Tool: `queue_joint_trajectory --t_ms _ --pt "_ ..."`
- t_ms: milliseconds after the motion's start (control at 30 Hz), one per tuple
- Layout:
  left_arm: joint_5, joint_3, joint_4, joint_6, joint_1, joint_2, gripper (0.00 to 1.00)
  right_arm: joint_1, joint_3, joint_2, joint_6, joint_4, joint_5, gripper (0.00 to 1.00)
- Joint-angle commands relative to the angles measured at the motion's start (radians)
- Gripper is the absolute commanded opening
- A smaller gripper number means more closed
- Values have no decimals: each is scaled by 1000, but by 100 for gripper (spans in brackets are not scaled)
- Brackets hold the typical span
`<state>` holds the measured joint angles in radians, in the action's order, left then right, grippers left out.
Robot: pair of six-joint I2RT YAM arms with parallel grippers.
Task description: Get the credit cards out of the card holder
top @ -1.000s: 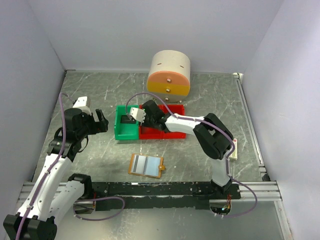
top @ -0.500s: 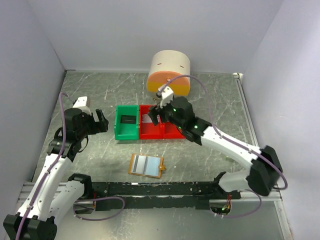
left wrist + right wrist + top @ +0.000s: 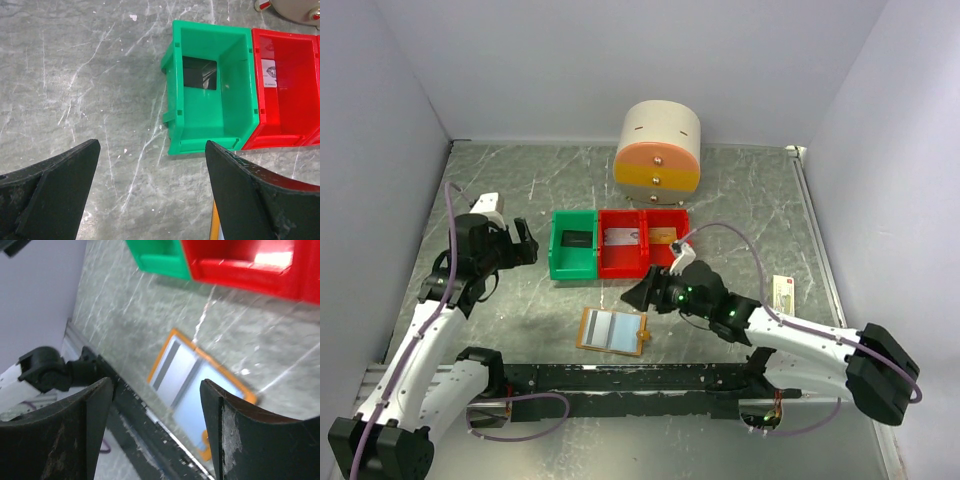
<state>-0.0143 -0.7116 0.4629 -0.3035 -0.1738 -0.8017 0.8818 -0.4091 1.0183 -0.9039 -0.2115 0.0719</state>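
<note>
The card holder [image 3: 613, 331] lies open near the table's front edge, orange-rimmed with pale blue pockets [image 3: 200, 385] and a grey stripe down its left half. My right gripper [image 3: 632, 297] hovers just right of and above it, open and empty [image 3: 156, 385]. A dark card [image 3: 577, 239] lies in the green bin [image 3: 240, 90], a pale printed card [image 3: 623, 236] in the middle red bin [image 3: 300, 135], and a gold-orange card [image 3: 663, 236] in the right red bin. My left gripper [image 3: 527, 245] is open and empty [image 3: 152, 147], left of the green bin.
A round cream and orange drawer unit [image 3: 658, 150] stands behind the bins. A small white box [image 3: 783, 293] lies at the right. The black rail [image 3: 650, 378] runs along the near edge, close to the holder. White walls enclose the table.
My right arm swung up and away from the middle red bin, toward the card holder, its jaws opening wider. The left arm stayed put.
</note>
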Motion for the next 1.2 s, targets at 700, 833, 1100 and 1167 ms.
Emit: queue_joint_trajectory --t_ms 700,833,1100,1167 --pt "430 150 -93 -342 -324 -263 72 207 -45 412 -188 -42 -12 47" --pt "402 237 -124 -386 -371 -248 66 195 -82 478 -185 50 -45 42" --pt "404 277 -157 -418 -457 -247 51 125 -70 487 -141 84 -57 35" --pt "409 286 -174 -426 -473 -248 47 112 -85 482 -122 101 -50 35"
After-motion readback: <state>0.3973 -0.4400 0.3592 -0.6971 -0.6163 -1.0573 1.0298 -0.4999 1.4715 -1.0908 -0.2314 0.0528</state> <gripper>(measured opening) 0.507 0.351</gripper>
